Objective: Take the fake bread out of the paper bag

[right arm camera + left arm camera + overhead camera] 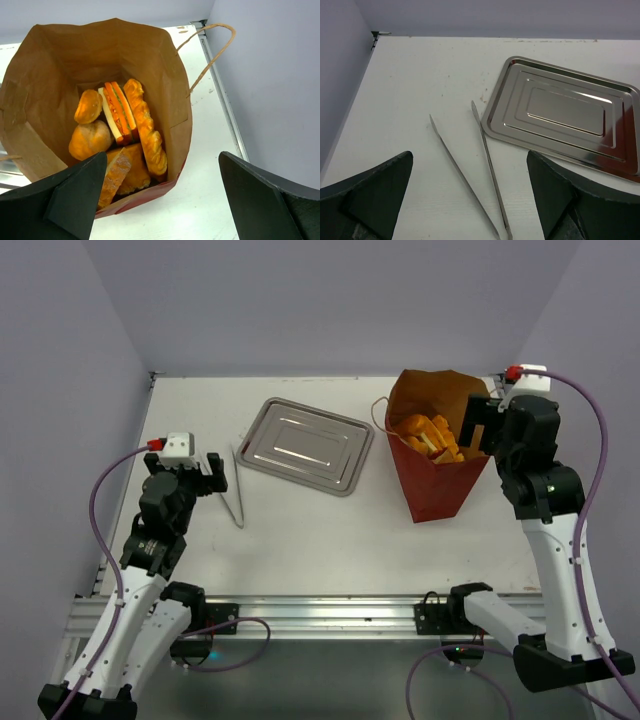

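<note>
My right end effector [165, 200] hangs over the open mouth of the paper bag [437, 455], its fingers [65, 200] spread wide with nothing between them. The bag stands upright at the far right of the desk [300, 530], dark red outside and tan inside. One twine handle [210, 50] loops out toward the wall.

The fake bread [432, 435] lies down inside the bag. From my right wrist I see a braided loaf [147, 130] leaning along the right wall. Beside it are orange-edged slices [117, 112] pressed together, two round rolls [90, 140] on the left, and a crusty loaf [117, 172] at the near side. None of it touches my fingers.

My left end effector [470, 200] is also spread wide and grips nothing. It hovers above the left part of the desk over a pair of metal tongs [485, 165] that lie flat with their tips apart. Just right of the tongs sits a steel tray [560, 107], between the tongs and the bag.
</note>
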Controlling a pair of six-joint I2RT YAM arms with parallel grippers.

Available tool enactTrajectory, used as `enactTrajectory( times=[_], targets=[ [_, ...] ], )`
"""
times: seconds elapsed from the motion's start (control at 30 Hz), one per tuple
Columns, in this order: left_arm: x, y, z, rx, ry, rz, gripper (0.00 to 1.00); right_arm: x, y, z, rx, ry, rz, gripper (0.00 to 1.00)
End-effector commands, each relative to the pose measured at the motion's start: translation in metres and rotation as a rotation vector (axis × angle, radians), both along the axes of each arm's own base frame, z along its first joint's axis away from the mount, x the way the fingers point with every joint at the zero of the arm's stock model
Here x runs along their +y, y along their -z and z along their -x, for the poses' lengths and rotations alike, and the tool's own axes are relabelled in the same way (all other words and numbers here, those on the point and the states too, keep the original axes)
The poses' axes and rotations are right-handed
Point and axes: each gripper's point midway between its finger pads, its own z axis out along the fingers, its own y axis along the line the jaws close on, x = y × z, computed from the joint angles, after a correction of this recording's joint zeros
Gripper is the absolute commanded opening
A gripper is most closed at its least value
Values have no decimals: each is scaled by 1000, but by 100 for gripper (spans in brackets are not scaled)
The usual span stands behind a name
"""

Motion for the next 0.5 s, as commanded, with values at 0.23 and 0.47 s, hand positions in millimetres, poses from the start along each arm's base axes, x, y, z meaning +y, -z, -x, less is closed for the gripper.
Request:
enactTrajectory(
  times=[0.23, 0.47],
  targets=[
    [-1, 6, -2, 35, -12, 38, 100, 45, -20, 13, -14, -455, 206, 99],
    [6, 30, -1, 191, -126, 119, 100, 67, -9, 20, -2, -652, 275, 99]
  ],
)
